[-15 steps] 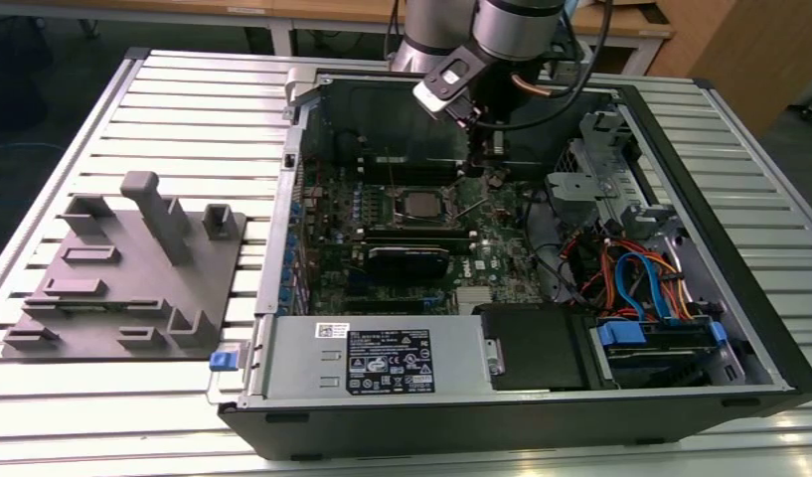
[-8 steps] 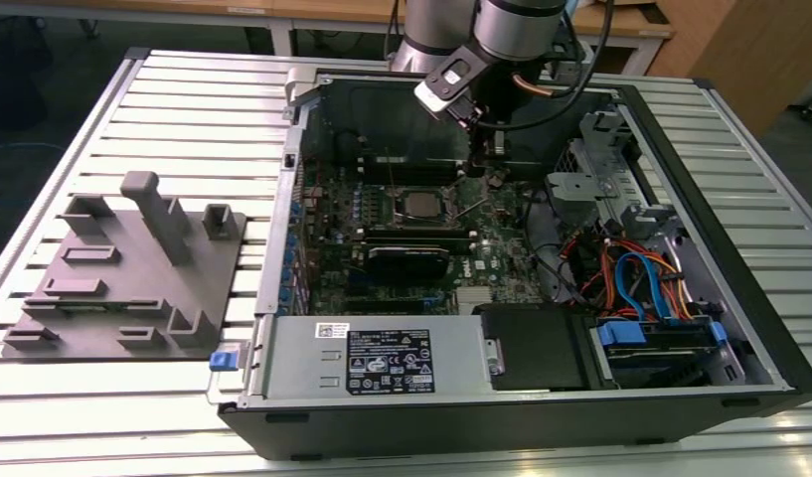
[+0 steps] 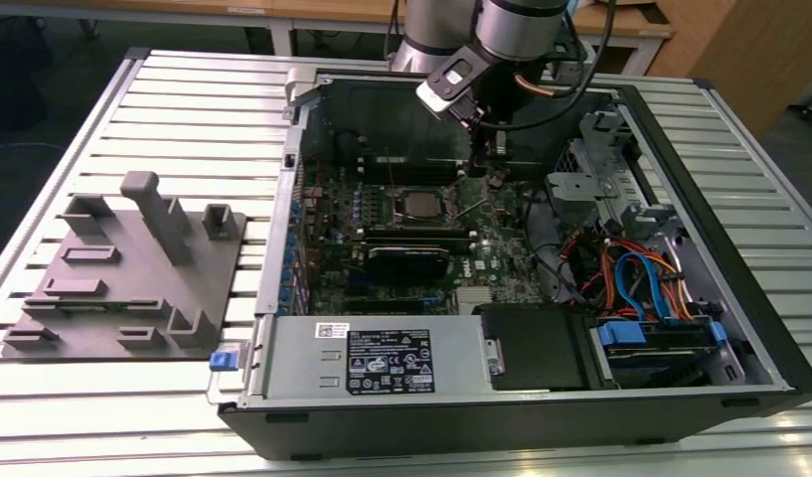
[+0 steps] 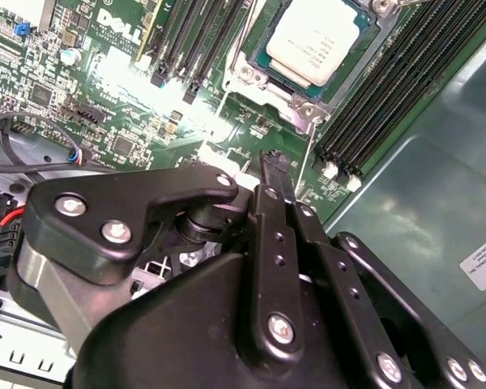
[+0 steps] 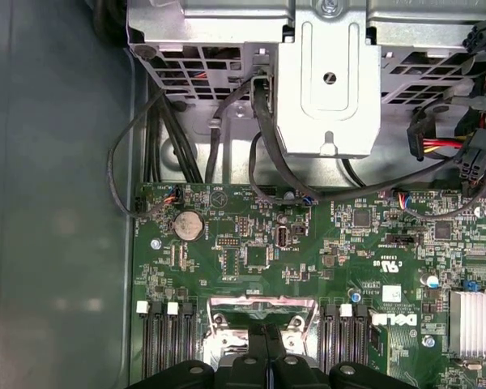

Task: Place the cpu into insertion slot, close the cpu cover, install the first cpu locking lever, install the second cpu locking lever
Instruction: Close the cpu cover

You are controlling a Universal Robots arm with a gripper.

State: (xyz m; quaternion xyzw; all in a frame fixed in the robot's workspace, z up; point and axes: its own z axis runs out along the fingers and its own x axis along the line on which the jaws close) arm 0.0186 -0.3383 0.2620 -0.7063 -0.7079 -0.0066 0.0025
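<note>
The cpu (image 4: 314, 36), a silver-topped square chip, lies in the insertion slot (image 3: 416, 205) on the green motherboard (image 3: 379, 234). The silvery cpu cover (image 4: 304, 101) lies flat around it as a frame. A thin wire locking lever (image 4: 309, 154) sticks out from the socket, raised and unlatched, and so does another thin lever (image 4: 229, 74). My gripper (image 3: 485, 169) hangs just beside the socket, toward the exterior view's right, with its black fingers (image 5: 253, 361) pressed together and nothing visible between them. In the first wrist view the cover's edge (image 5: 263, 306) sits right past the gripper (image 5: 266, 344).
Black memory slots (image 4: 389, 81) flank the socket on both sides. A metal drive cage (image 5: 328, 81) and loose cables (image 5: 267, 154) stand beyond the board's edge. The power supply (image 3: 373, 363) fills the case's near side. A grey fixture block (image 3: 127, 268) rests on the slatted table at the exterior view's left.
</note>
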